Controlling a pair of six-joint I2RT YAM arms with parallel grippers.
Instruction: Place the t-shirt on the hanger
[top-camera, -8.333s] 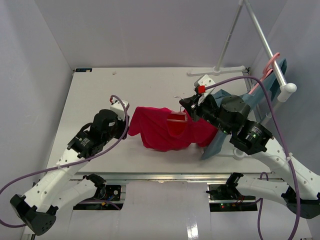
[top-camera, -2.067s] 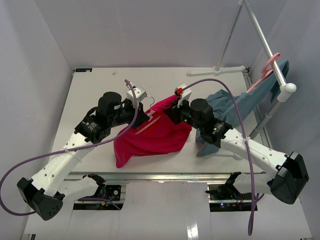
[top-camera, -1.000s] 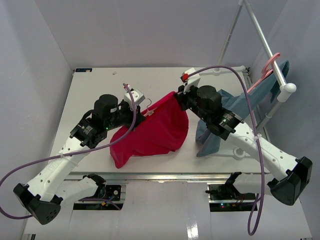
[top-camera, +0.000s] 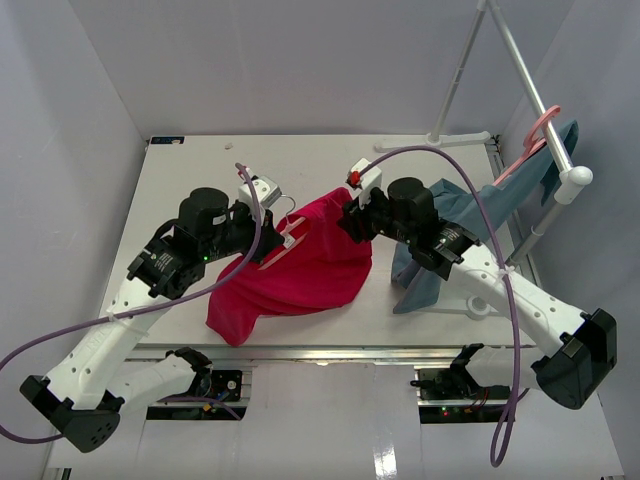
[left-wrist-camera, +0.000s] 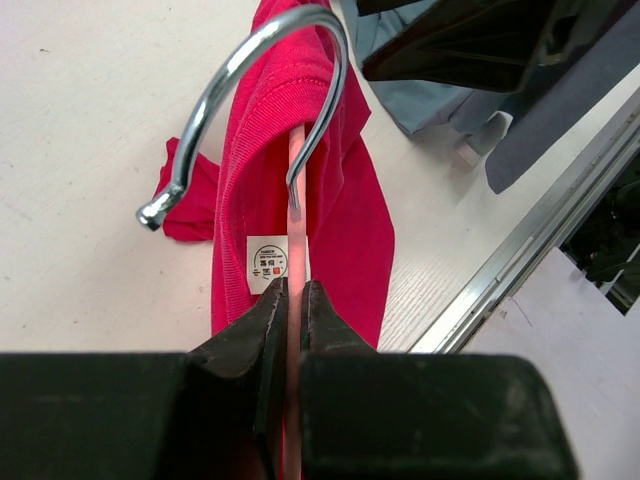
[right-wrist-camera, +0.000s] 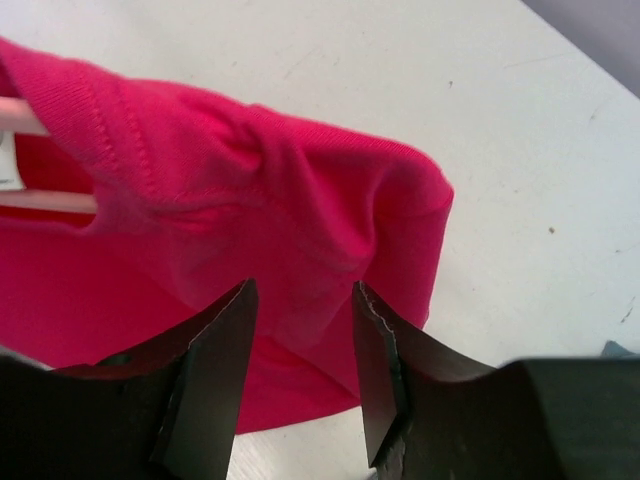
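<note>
T-shirt (top-camera: 305, 270) cloth, crimson-red, is hanging in a sagging sheet between the two arms over the table (top-camera: 190, 170), its lower part trailing toward the near edge.

On the left, the left gripper (left-wrist-camera: 293, 292) is clamping the hanger (left-wrist-camera: 296, 185). Its jaws are pressing tight on the thin pale-pink bar just below the chrome hook (left-wrist-camera: 250, 70), which is arching up and away from the fingers. Red fabric is lying along both sides of that bar, and the small white label (left-wrist-camera: 267, 263) is sitting just beside it, so the neck opening seems to be sitting around the hanger's stem.

Further right, the right gripper (right-wrist-camera: 303, 295) is working at the shirt's far shoulder. Its jaws are standing partly apart with creased fabric in the gap, and I cannot tell whether they are pinching it or only resting against it. In the right wrist view a pale-pink bar of the hanger is showing at the left edge, running in under the cloth.

The step in hand looks like dressing the hanger, with the neck threaded and a shoulder being seated. The next move probably calls for the left arm holding the hanger level while the right draws the shoulder seam down over the hanger's end.

Most of the hanger's triangle is hiding under fabric, so how far either shoulder is sitting is unclear. In the overhead view both sets of fingertips are masked by wrists and cloth.

At the far right, a blue-grey garment (top-camera: 480, 205) is hanging from another pink hanger (top-camera: 540, 130) on the rack pole (top-camera: 525, 60).
</note>
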